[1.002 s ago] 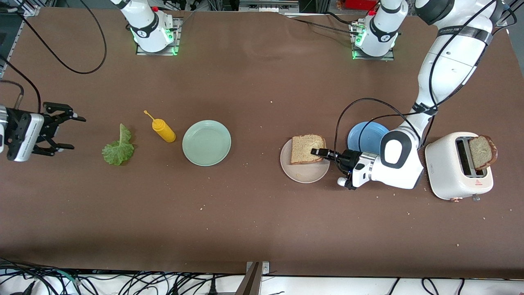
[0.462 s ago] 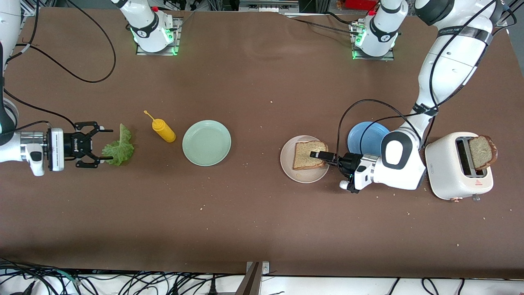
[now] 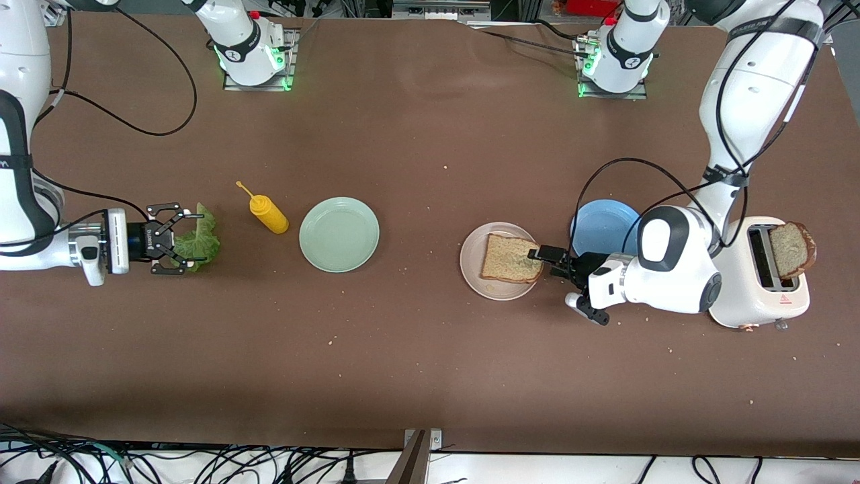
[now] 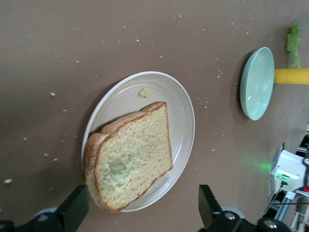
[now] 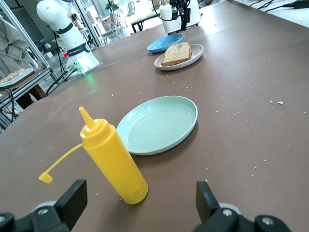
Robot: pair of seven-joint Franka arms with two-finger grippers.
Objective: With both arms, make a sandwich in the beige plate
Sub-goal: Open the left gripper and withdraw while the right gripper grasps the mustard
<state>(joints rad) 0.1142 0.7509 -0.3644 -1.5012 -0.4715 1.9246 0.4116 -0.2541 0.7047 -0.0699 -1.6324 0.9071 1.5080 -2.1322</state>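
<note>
One bread slice lies flat on the beige plate. My left gripper is open and empty at the plate's rim on the toaster's side. In the left wrist view the bread and plate lie just ahead of the open gripper. A second slice stands in the toaster. The green lettuce leaf lies on the table. My right gripper is open with its fingers well above the leaf. The leaf is hidden in the right wrist view, where the gripper is open.
A yellow squeeze bottle and a mint-green plate lie between the lettuce and the beige plate. They also show in the right wrist view, the bottle close ahead and the plate past it. A blue plate sits beside the toaster.
My left gripper set the bread slice on the beige plate, let go and drew back toward the toaster. My right arm came down from the table's end to well above the lettuce.
</note>
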